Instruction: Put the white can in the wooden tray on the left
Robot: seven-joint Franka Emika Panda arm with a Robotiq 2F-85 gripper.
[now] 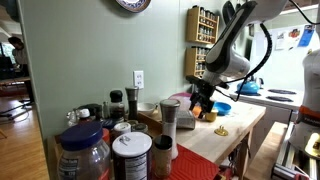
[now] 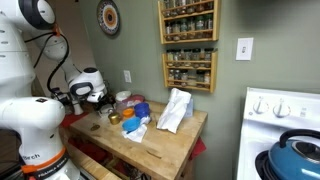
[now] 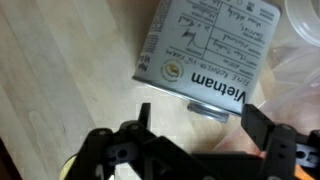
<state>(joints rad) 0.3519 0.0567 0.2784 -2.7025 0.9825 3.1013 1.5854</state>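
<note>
Franka arm [image 1: 232, 45], white glossy shells with black joints, comes in from 1 o'clock in an exterior view and bends down onto the bench; in both exterior views the wrist sits low over the tabletop [image 2: 160, 150]. The tabletop is pale butcher-block wood, a flat slab with square edges. White enamel stove [image 2: 275, 115] at 4 o'clock in an exterior view, with a rounded blue kettle [image 2: 296, 155] on it. Wall-mounted wooden spice rack [image 2: 188, 45], two open shelves packed with small jars. Crumpled white bag [image 2: 175, 110] stands upright, soft and creased, mid-table. Foreground at 7 o'clock in an exterior view: big clear jars [image 1: 131, 158], cylindrical with flat lids. Just beside them at 3 o'clock is a tall salt grinder, with a steel cap and a clear body. White can [image 3: 200, 45]: off-white body with a pale printed label, a round yellow logo and dark "Vietnam" lettering that reads upside down; the surface is smooth and matte. In the wrist view it sits on the bare wood at 12 o'clock from the gripper [image 3: 197, 112], its near edge just ahead of the fingertips. In an exterior view the can is visible just below and left of the fingers. Black, angular fingers [image 3: 146, 115] stand spread wide, with the gap roughly matching the can's width; no clamp visible.
</note>
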